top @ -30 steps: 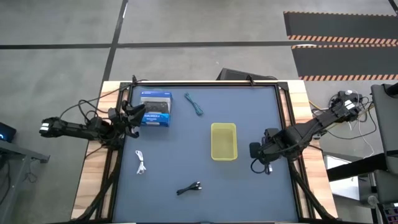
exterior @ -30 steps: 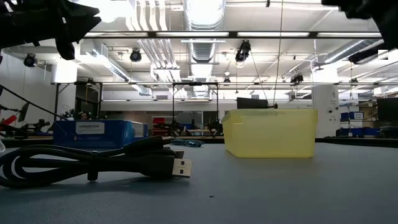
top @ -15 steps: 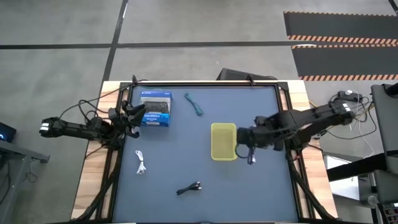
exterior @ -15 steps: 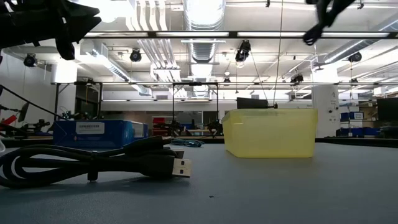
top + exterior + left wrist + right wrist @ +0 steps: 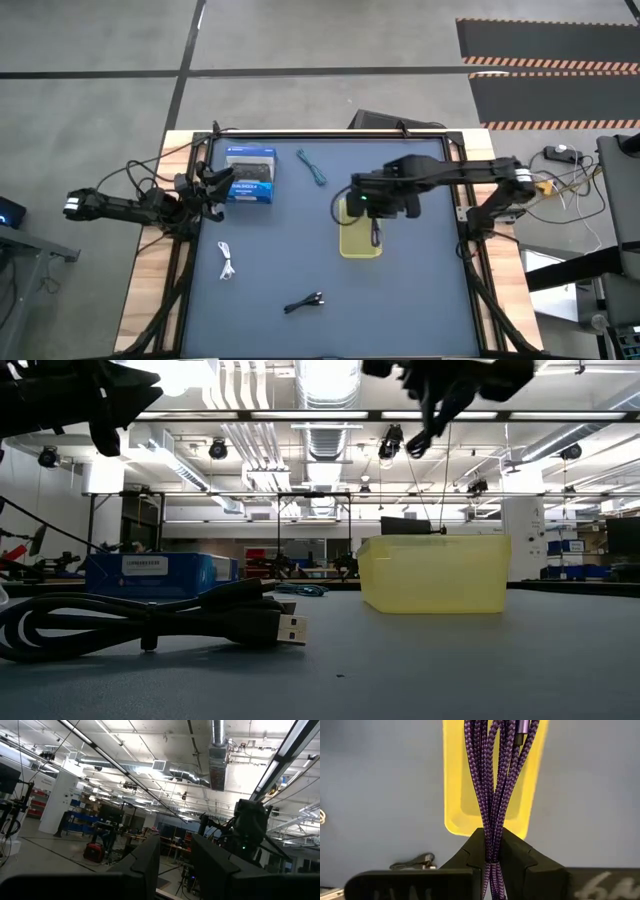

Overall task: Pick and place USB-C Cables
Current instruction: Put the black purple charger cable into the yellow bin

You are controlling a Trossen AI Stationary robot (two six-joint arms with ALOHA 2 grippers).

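Dangling over the yellow bin (image 5: 359, 240), the purple cable (image 5: 495, 785) hangs pinched in the right tool (image 5: 492, 852); white (image 5: 228, 262), teal (image 5: 312, 167) and black (image 5: 304, 301) cables lie on the surface, unplaced.

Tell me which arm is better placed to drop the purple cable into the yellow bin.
Right. The right gripper is shut on the purple cable directly above the bin. The left gripper waits by the table's left edge.
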